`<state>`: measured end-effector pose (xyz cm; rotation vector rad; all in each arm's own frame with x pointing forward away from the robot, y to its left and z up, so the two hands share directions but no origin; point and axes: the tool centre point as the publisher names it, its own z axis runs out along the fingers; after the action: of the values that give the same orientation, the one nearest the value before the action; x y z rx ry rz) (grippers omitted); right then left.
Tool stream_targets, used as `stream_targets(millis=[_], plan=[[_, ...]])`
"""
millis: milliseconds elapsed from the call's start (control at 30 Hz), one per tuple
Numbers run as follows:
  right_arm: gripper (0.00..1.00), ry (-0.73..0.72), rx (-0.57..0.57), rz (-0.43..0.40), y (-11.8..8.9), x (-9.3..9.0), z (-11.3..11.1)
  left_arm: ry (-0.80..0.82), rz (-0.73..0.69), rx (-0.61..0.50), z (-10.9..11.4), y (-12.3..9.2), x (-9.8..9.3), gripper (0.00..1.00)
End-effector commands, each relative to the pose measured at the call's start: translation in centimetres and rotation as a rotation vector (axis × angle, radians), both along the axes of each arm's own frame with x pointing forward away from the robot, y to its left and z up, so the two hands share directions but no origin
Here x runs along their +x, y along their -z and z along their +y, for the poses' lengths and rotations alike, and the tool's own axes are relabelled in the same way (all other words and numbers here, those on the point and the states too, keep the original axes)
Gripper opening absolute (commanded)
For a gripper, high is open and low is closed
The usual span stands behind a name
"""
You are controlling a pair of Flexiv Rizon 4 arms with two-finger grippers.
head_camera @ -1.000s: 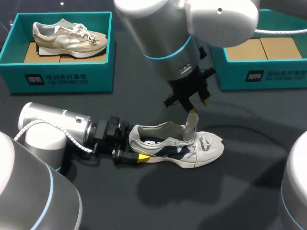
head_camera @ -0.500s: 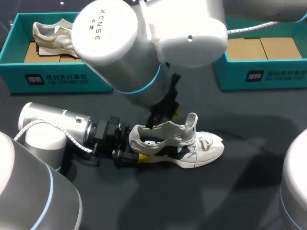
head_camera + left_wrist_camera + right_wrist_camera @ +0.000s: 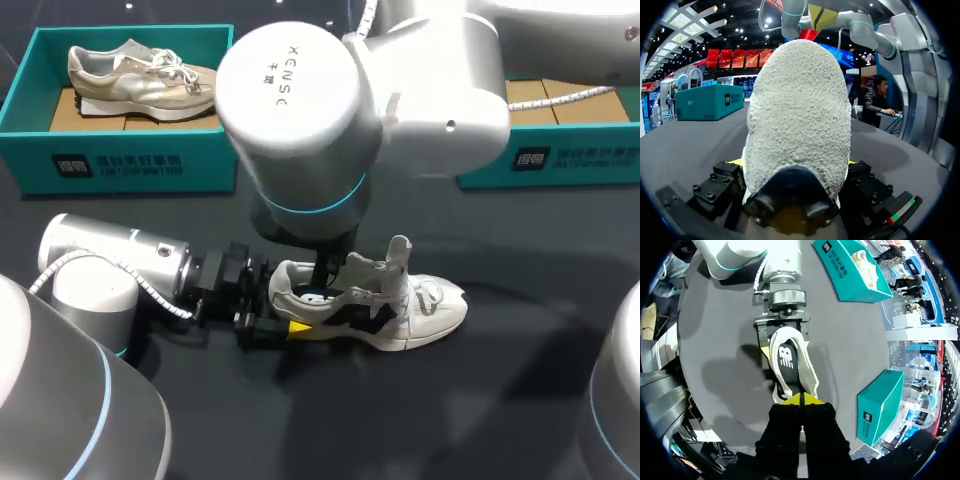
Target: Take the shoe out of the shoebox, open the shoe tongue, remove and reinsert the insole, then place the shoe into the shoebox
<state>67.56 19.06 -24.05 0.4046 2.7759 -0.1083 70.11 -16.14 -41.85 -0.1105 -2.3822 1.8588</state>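
Note:
A white and navy shoe (image 3: 410, 305) lies on the dark table, its tongue (image 3: 399, 256) standing upright. My left gripper (image 3: 285, 318) comes in low from the left and is shut on the shoe's heel (image 3: 797, 115), one finger on each side. In the right wrist view the black insole (image 3: 786, 360) with its white mark shows inside the shoe (image 3: 810, 377). My right gripper (image 3: 801, 399) is shut, its tips together over the front of the shoe's opening, and I see nothing between them. In the head view the right arm's fingers show below its wrist.
A teal shoebox (image 3: 120, 165) at the back left holds a beige shoe (image 3: 145, 75). A second teal shoebox (image 3: 560, 160) stands at the back right with only its cardboard floor showing. Dark tabletop stretches in front of and to the right of the shoe.
My right arm has swung left from above the tongue and come down over the shoe's opening, with its fingers closing on the way. The tongue stays up. The left arm has not moved.

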Motion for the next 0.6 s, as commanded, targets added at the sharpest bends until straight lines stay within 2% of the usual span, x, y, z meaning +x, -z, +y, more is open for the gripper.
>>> stream_targets(millis=[33,367,600], plan=[[0.00,-0.001,0.017,0.025,0.8,0.6,-0.2,-0.001,0.000,0.000,-0.1,0.3,0.1,0.00],[0.00,-0.001,0.017,0.025,0.8,0.6,-0.2,-0.001,0.000,0.000,-0.1,0.3,0.1,0.00],[0.00,-0.102,0.021,0.018,3.4,1.3,1.6,-0.001,0.000,0.000,-0.1,0.3,0.1,0.00]])
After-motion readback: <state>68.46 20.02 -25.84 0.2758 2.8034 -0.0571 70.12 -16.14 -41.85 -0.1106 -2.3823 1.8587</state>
